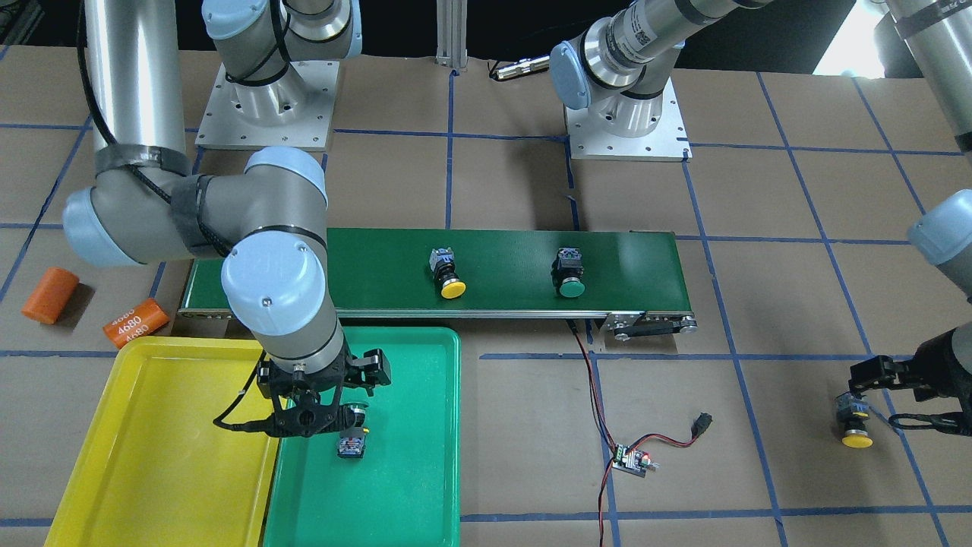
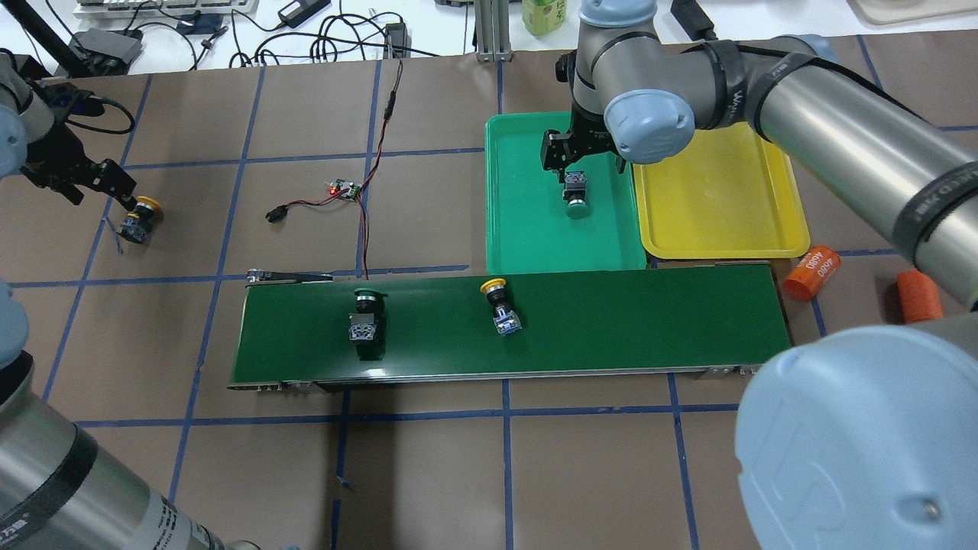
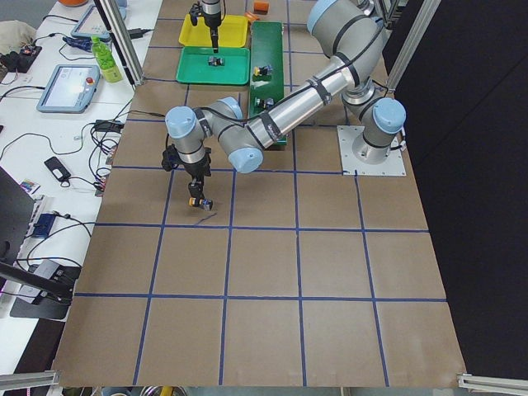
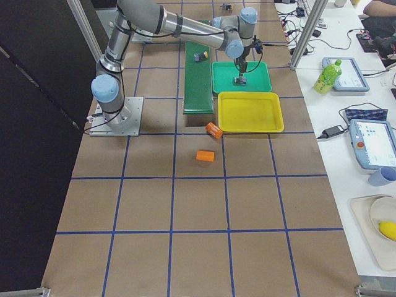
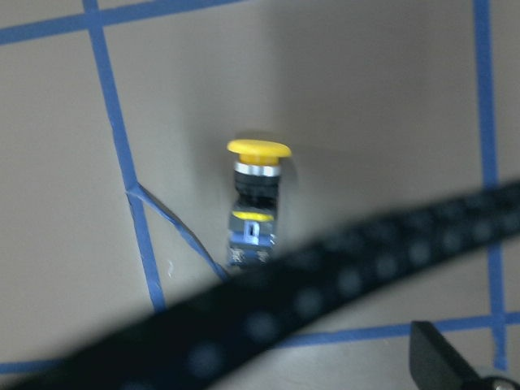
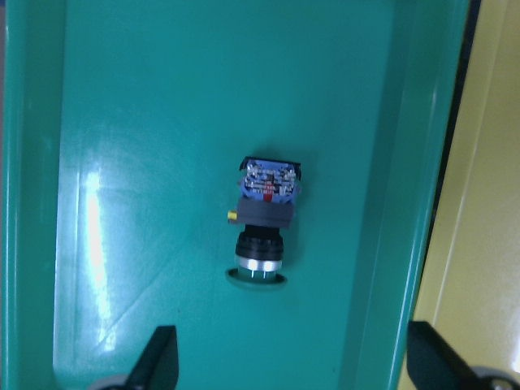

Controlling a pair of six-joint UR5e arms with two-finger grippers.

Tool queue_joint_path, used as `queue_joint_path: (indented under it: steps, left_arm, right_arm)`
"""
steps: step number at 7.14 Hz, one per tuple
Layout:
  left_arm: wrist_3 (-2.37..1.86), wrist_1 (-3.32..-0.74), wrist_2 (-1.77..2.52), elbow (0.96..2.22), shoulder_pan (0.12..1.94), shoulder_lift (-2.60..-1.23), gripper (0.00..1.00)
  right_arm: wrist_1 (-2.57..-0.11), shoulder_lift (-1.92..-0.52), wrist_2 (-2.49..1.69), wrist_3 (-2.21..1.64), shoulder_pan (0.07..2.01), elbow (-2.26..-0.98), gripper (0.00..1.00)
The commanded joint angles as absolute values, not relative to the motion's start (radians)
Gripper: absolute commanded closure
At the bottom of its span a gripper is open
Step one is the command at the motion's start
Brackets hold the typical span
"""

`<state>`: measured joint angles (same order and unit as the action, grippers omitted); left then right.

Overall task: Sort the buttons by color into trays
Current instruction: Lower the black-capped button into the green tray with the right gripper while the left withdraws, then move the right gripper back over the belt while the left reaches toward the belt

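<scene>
Left wrist-mounted view: our yellow button [image 5: 253, 203] lies lengthwise straight ahead of the left end effector [image 2: 121, 195], whose grip is open.

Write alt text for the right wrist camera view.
A green-capped button lies on its side in the green tray, untouched by the open right gripper, whose two fingertips show at the bottom edge. The yellow tray borders it on the right.

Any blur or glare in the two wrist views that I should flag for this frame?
Left wrist view: a dark band crosses the foreground badly out of focus, and the yellow button behind it is slightly soft. Right wrist view: the green button is sharp, with a pale glare streak on the green tray floor to its left.
</scene>
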<state>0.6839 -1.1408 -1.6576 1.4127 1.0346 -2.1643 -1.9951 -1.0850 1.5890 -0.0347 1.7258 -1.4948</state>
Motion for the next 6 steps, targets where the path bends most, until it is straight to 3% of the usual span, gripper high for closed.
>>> queue_joint_path:
  steps: [1, 3, 4, 6]
  left_arm:
    - [0.716, -1.06, -1.658, 1.419, 1.034, -2.212, 0.0]
    - [0.722, -1.06, -1.603, 1.457, 1.034, -2.223, 0.0]
    - [0.723, -1.019, -1.597, 1.485, 1.034, -2.226, 0.1]
    - [0.77, -0.933, -1.598, 1.506, 1.034, -2.247, 0.49]
  right_arm:
    - [-1.997, -1.251, 1.589, -0.034, 1.718, -1.662, 0.0]
    - [-1.997, -1.336, 1.588, -0.032, 1.7, -1.779, 0.0]
    - [-1.997, -1.37, 1.586, -0.035, 1.7, -1.833, 0.0]
    - [-2.0, -1.458, 1.586, -0.032, 1.7, -1.938, 0.0]
